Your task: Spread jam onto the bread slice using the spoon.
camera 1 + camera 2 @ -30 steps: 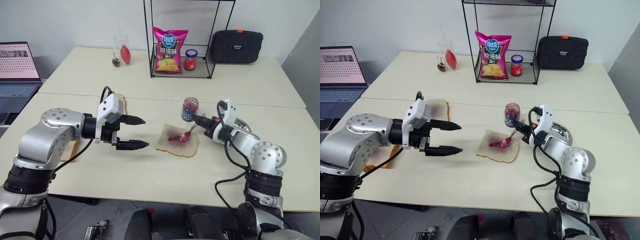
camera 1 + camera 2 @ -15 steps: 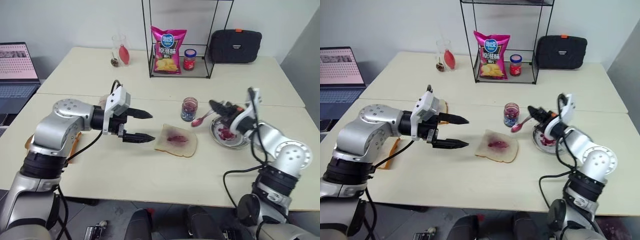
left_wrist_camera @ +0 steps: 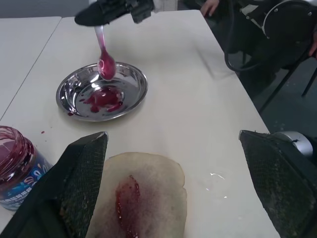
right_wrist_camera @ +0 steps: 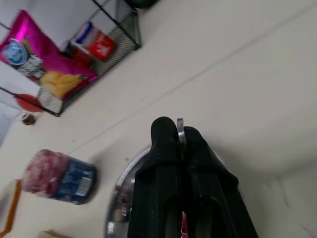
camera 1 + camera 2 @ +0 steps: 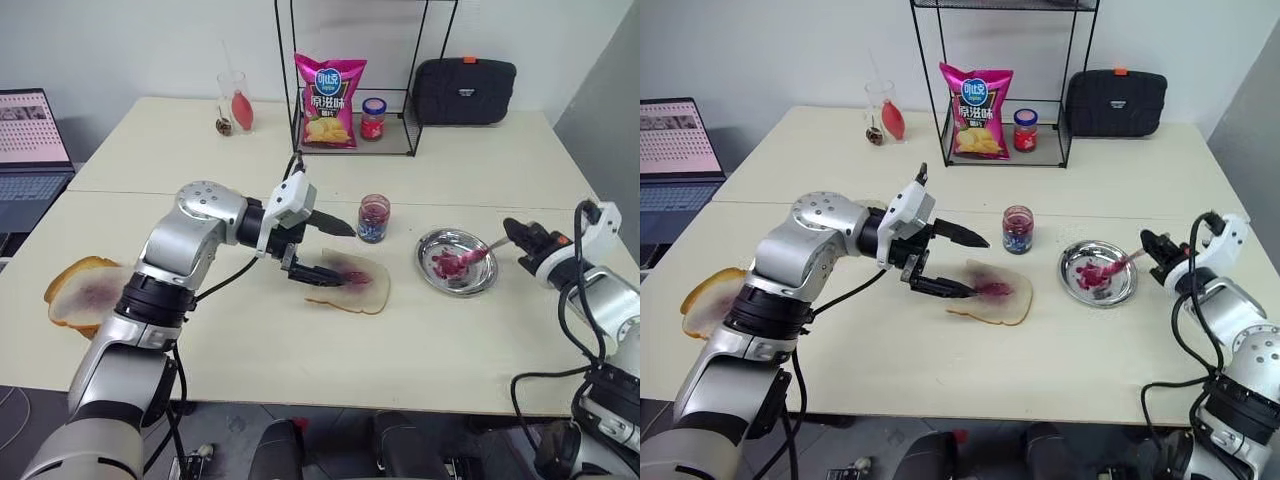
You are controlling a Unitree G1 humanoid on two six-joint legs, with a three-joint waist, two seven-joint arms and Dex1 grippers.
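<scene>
The bread slice (image 5: pixel 349 282) lay flat near the middle of the front table (image 5: pixel 300 350), a wet reddish smear of jam (image 3: pixel 128 203) running along its centre. The left gripper (image 5: pixel 328 250) stood with its two black fingers spread wide, one finger beyond the far-left edge of the slice and the other lower, over the slice's left part; nothing was held between them. In the left wrist view the slice lay between the two spread fingertips (image 3: pixel 84 178).

To the robot's right of the slice sat a round steel dish (image 5: pixel 457 262), holding blobs of jam on its floor. The right gripper (image 5: pixel 520 233) was beside the dish on its right side, its fingers pressed together on the handle of the spoon (image 5: pixel 470 254). The spoon reached from the gripper over the dish, its jam-coated bowl over the dish's inside. The right wrist view showed the thin metal handle pinched between the two closed fingers (image 4: pixel 166 148).

An open jam jar (image 5: pixel 374 217) stood behind the slice, between it and the table seam, apart from both. On the far table a wire rack (image 5: pixel 350 80) held a pink crisp bag (image 5: pixel 328 88) and a small blue-lidded jar (image 5: pixel 373 118). A black case (image 5: pixel 465 77) lay to the rack's right and a drinking glass (image 5: pixel 233 100) to its left. Two browner slices (image 5: pixel 82 292) with a dull purple stain lay at the front table's left edge, and a laptop (image 5: pixel 30 150) stood further left.
</scene>
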